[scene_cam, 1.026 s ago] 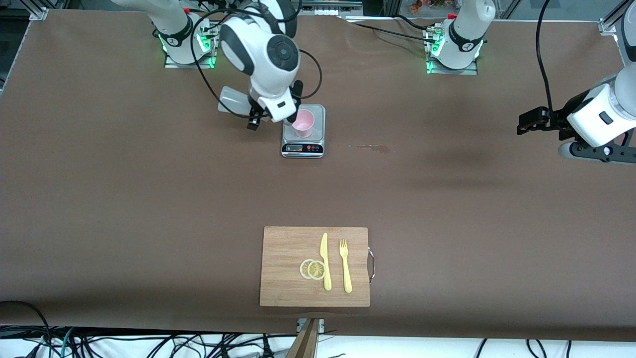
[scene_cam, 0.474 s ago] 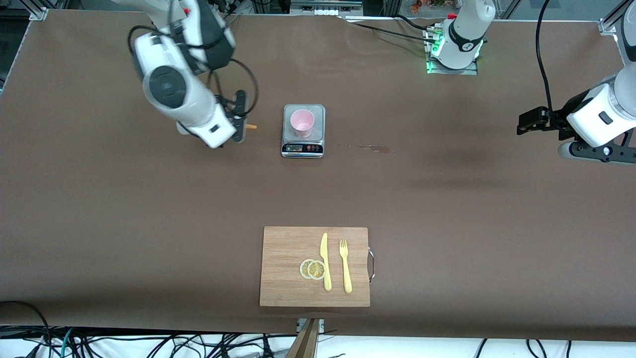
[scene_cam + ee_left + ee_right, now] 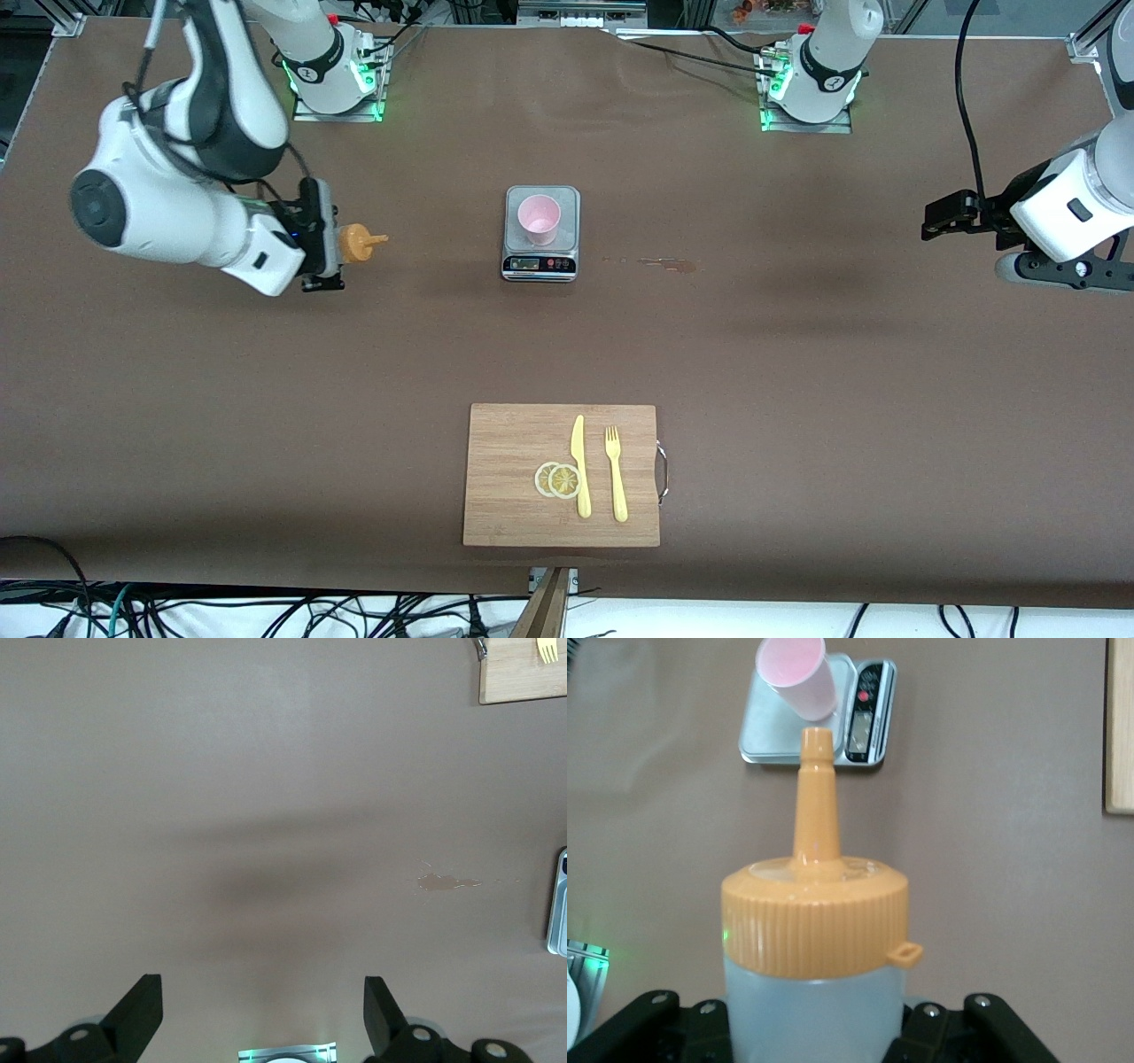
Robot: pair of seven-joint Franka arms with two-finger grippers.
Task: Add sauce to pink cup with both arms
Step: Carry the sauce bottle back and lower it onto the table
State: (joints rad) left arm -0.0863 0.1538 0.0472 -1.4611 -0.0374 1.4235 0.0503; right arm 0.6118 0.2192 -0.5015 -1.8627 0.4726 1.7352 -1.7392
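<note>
A: List the items, largest first, with counts.

B: One counter (image 3: 797, 354) with a matte brown covering. Two white arms with dark-grey rounded joints. One rectangular wooden cutting board (image 3: 514, 443) with a metal handle, near the front camera. One flat scale (image 3: 540, 261) with a metal platform, toward the middle of the counter.

A: Smaller items?

B: One sauce bottle (image 3: 356, 242), frosted translucent body, ribbed orange-yellow cap, thin tapered nozzle. One pink cup (image 3: 539, 219), smooth plastic, round rim, slightly tapered, upright on the scale. One yellow knife (image 3: 580, 465), one yellow fork (image 3: 616, 474) and two overlapping lemon slices (image 3: 557, 479), all on the board. One small brown stain (image 3: 666, 262) beside the scale.

A: State of each end effector?

B: The right end effector (image 3: 321, 239) is pinching the sauce bottle, held sideways over the counter toward the right arm's end, nozzle pointing at the cup, well apart from it. The left end effector (image 3: 263, 1010) has its fingers spread, holding nothing, over bare counter at the left arm's end; that arm waits.
</note>
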